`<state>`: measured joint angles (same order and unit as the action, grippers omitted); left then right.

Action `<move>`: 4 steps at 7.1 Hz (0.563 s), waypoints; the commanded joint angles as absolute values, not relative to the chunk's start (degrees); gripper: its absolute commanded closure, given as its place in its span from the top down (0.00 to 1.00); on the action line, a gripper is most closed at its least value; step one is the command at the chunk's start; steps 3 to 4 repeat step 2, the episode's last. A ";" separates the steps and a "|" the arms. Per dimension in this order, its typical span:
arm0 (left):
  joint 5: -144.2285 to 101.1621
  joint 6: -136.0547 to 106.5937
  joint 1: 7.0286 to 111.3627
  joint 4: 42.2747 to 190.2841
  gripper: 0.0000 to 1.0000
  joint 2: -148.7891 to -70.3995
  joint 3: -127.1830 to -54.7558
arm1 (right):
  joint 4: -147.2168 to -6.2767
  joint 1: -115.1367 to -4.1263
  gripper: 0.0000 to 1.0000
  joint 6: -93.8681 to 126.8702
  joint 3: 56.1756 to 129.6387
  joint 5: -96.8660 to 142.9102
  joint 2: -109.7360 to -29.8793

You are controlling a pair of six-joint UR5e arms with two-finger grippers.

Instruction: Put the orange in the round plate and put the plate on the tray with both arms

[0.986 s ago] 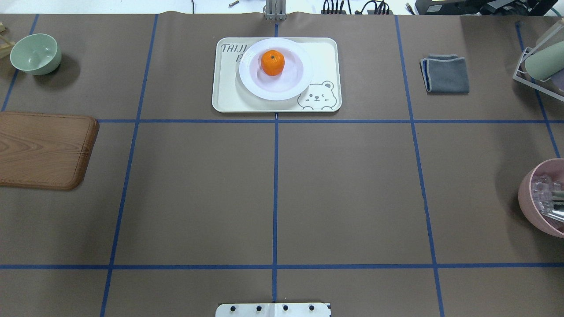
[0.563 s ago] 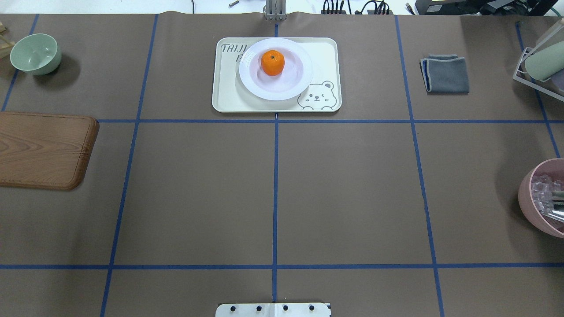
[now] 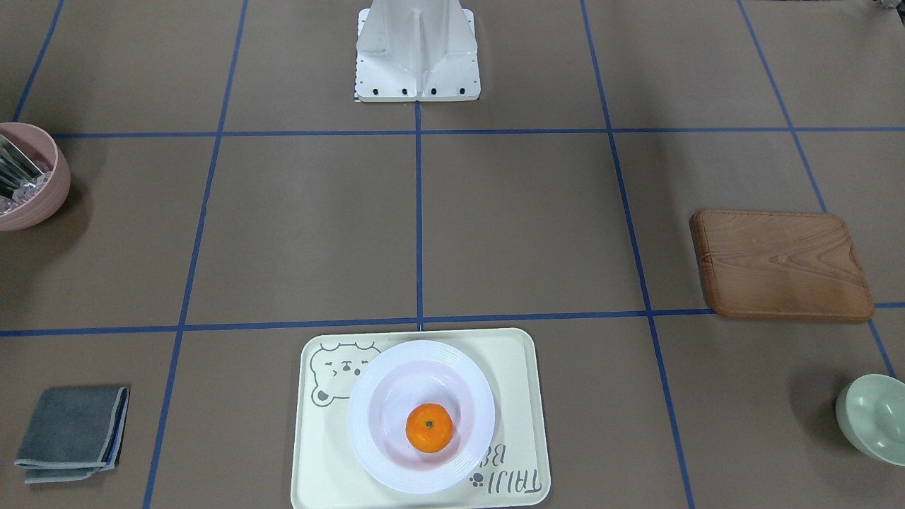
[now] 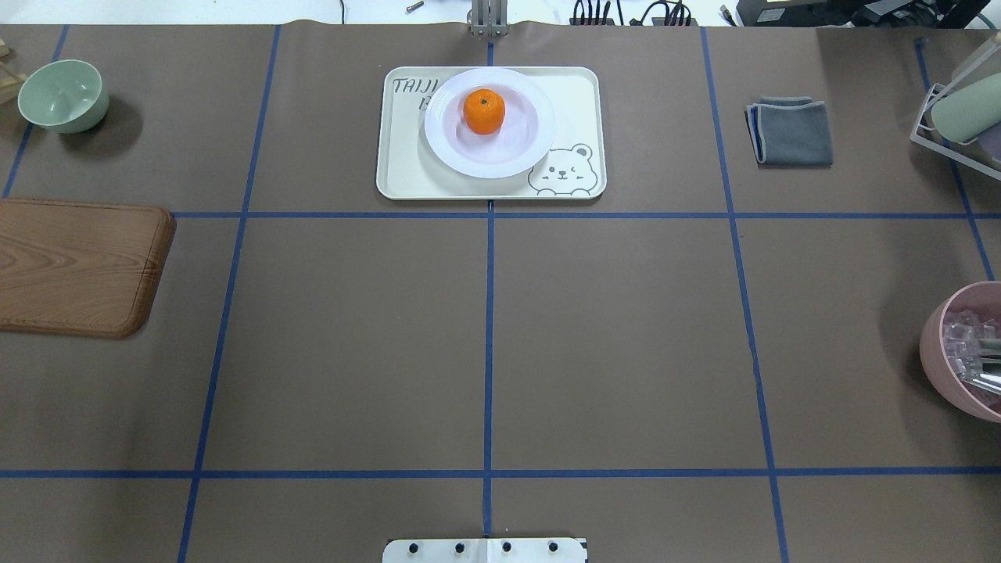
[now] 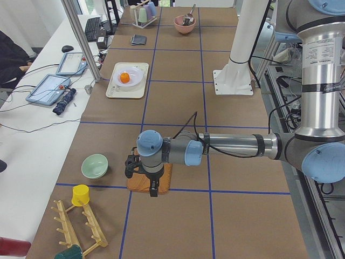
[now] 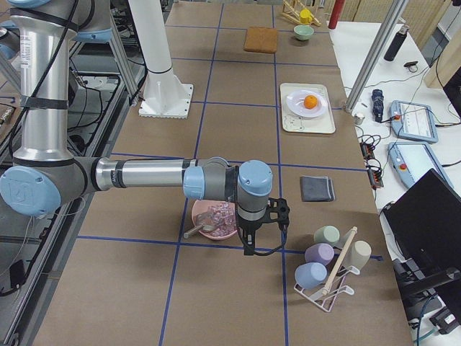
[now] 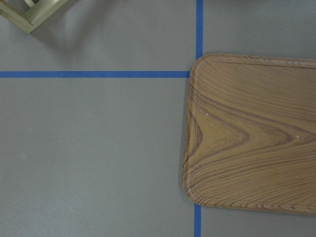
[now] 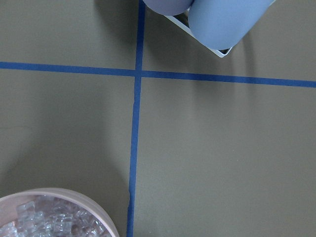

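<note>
The orange [image 4: 484, 111] [image 3: 429, 428] rests in the white round plate [image 4: 516, 160] [image 3: 375, 452]. That plate sits on the cream bear tray [image 4: 579, 102] [image 3: 520, 367] at the table's far middle. Both arms are pulled back to the table's ends, far from the tray. In the exterior left view my left gripper [image 5: 152, 187] hangs over the wooden board [image 5: 150, 181]. My right gripper [image 6: 248, 246] hangs beside the pink bowl [image 6: 214, 220] in the exterior right view. Whether either is open or shut I cannot tell. Neither wrist view shows any fingers.
A pale green bowl [image 4: 62, 95] and the wooden board [image 4: 78, 266] lie at the left. To the right are a folded grey cloth [image 4: 791, 131], a cup rack [image 4: 958, 117] and the pink bowl [image 4: 966, 352]. The robot's base [image 3: 417, 56] stands at the near middle.
</note>
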<state>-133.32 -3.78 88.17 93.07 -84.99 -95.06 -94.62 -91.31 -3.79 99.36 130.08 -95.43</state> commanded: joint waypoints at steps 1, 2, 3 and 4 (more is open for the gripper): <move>-133.33 -3.78 88.15 93.08 0.99 -84.90 -95.01 | -94.66 -91.32 1.00 -3.78 99.32 130.08 -95.45; -133.33 -3.78 88.24 93.08 0.99 -84.99 -95.01 | -94.66 -91.32 1.00 -3.69 99.58 130.17 -95.45; -133.33 -3.78 88.24 93.08 0.99 -84.99 -95.01 | -94.66 -91.32 1.00 -3.69 99.58 130.17 -95.45; -133.33 -3.78 88.24 93.08 0.99 -84.99 -95.01 | -94.66 -91.32 1.00 -3.69 99.58 130.17 -95.45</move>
